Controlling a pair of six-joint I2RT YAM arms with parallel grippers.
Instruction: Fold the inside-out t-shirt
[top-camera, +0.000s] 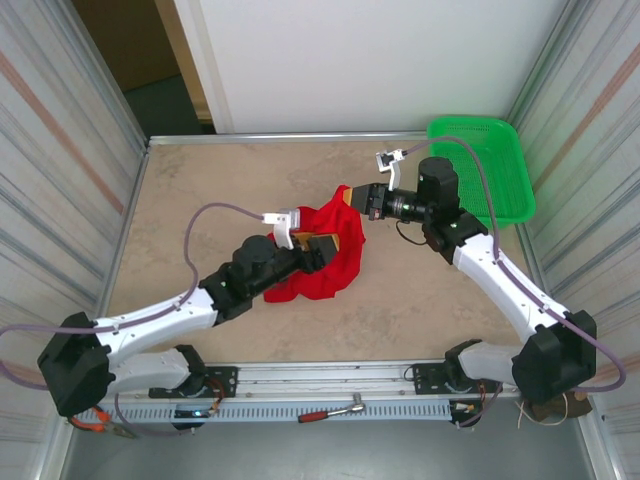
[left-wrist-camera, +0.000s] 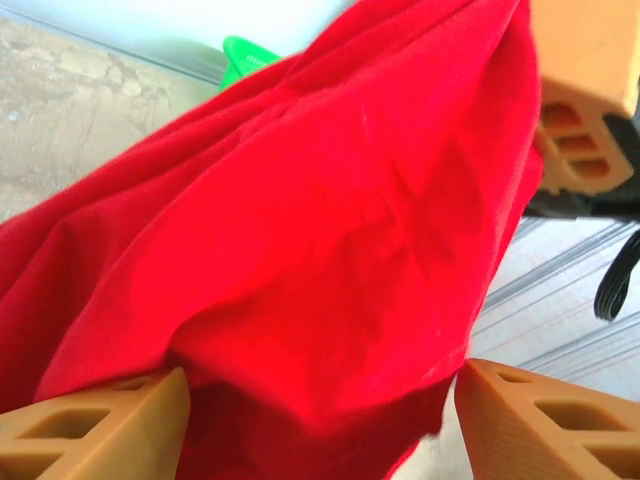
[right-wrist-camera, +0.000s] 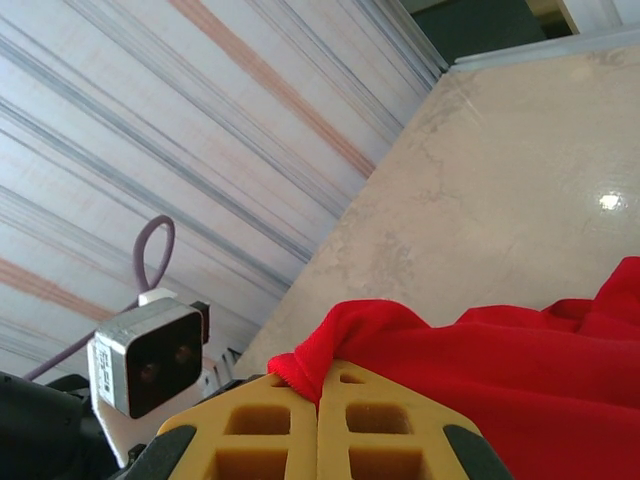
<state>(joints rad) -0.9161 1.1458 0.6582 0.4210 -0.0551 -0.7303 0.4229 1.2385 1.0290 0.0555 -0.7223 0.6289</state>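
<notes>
Right claw (right-wrist-camera: 318, 385) pinches the bunched bright red t-shirt (left-wrist-camera: 330, 230) by an edge; left claw (left-wrist-camera: 322, 398) gapes around its folds.

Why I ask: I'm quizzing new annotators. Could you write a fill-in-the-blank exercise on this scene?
1. The right gripper is shut on a fold of the ____ t-shirt.
2. The left gripper is ____, with the t-shirt hanging between its jaws.
3. The green basket sits at the far ____ corner of the table.

Missing words: red; open; right.
</notes>
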